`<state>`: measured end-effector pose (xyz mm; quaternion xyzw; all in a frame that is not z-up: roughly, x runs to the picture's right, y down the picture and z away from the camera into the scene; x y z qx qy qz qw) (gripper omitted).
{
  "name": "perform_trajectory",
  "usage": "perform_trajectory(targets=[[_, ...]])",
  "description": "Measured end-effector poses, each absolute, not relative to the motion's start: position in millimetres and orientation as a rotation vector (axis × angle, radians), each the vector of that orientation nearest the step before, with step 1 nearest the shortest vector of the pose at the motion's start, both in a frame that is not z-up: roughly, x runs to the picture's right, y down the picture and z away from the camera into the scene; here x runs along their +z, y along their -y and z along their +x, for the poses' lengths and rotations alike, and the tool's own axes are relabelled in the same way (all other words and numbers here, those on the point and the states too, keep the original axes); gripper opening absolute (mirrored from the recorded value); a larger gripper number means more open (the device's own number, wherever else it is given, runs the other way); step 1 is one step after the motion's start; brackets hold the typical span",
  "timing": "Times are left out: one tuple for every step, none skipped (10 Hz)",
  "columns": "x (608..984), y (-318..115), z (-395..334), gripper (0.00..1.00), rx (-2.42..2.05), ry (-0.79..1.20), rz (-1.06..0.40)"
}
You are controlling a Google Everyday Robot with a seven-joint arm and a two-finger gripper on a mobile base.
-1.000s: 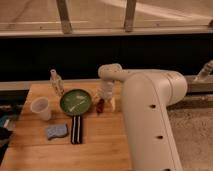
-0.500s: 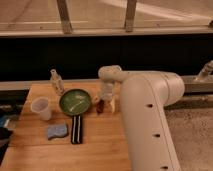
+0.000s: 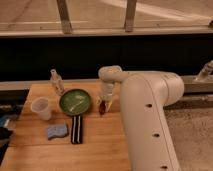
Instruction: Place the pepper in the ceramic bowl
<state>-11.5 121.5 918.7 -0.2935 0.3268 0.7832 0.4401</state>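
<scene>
Pepper shows just right of the ceramic bowl, low over the tabletop, its long axis seemingly running away from the camera. The pincer hangs directly over its far end; its jaws are still apart, closing. The bowl lies left of both.

Gripper just right of ceramic bowl, directly over pepper. Left of bowl: translucent cup. In front: blue sponge, black striped strip. Behind-left: clear bottle.
</scene>
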Motion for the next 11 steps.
perform_trajectory(targets=[[918.4,-121.0,-11.6,0.16,1.945,-0.812,-0.728],[917.9,-120.1,-11.7,0.08,1.945,-0.811,-0.727],[917.1,-118.8,-12.1,0.02,1.945,-0.809,-0.724],[915.7,-115.6,-10.6,0.00,1.952,-0.801,-0.721],[913.2,-108.4,-8.2,0.00,1.964,-0.779,-0.721],[908.2,-96.3,-5.9,0.00,1.981,-0.744,-0.725],[900.0,-82.3,-3.7,0.00,1.991,-0.704,-0.735],[891.6,-66.6,-3.7,0.00,2.003,-0.653,-0.747],[884.2,-52.5,-5.3,0.00,2.008,-0.609,-0.757],[873.1,-30.9,-13.9,0.00,2.004,-0.537,-0.776],[868.2,-18.2,-25.3,0.00,1.991,-0.489,-0.796]])
